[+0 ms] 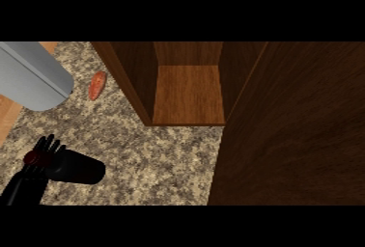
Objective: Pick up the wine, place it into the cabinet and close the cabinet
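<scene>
The wine bottle point(77, 168) is dark with a red cap point(35, 158) and shows at the lower left over the speckled counter point(157, 159). It leans with its neck to the left. My left hand point(25, 182) is right behind the neck, with straight fingers point(49, 144) sticking up past the cap. I cannot tell whether it touches the bottle. The wooden cabinet point(187, 94) stands open at the top middle and its shelf is bare. Its dark door point(292, 130) is swung out and fills the right side. My right hand does not show.
A big grey cylinder point(30, 75) reaches in from the upper left corner. An orange-red vegetable point(97, 85) lies on the counter beside the cabinet's left wall. A pale wooden strip point(7, 116) runs along the left edge.
</scene>
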